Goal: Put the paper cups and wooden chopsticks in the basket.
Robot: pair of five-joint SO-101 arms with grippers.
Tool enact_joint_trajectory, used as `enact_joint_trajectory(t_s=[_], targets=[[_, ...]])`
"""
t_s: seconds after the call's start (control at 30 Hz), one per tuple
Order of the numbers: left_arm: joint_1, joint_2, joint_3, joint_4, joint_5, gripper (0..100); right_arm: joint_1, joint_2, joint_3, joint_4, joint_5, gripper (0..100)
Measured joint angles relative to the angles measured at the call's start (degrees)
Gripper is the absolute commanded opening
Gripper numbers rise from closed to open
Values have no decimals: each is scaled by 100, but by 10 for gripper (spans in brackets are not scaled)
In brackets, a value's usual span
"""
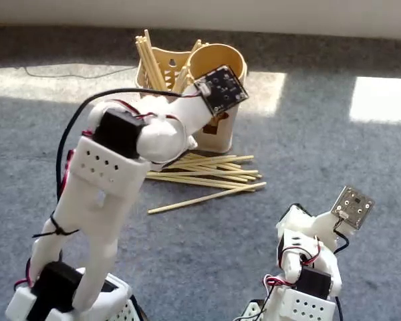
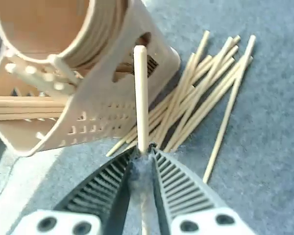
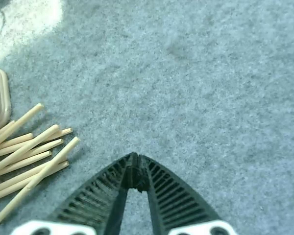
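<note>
Just beside the basket (image 2: 103,117) wall, one wooden chopstick (image 2: 141,98) is clamped in the left gripper (image 2: 143,154), its long axis pointed straight out toward the rim, while the loose chopsticks (image 2: 201,98) are strewn on the carpet (image 3: 210,73) and the right gripper (image 3: 133,178) is seen closed, empty.

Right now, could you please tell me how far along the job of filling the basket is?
Done: the paper cups sit in the basket, with several chopsticks standing inside too. In hand: the left gripper is shut on one chopstick beside the basket. Left: a pile of chopsticks on the carpet. The right gripper is shut, empty.
</note>
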Motion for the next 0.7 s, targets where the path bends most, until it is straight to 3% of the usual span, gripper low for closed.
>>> enact_joint_trajectory(t_s=[0.2,0.53,0.7], targets=[[-352,-554,0,-712,229,10,0,0,0,0,0,6],[-1152,-730,0,-2629,2031,10,0,0,0,0,0,6],[-1336,-730,0,-3218,2673,10,0,0,0,0,0,6]])
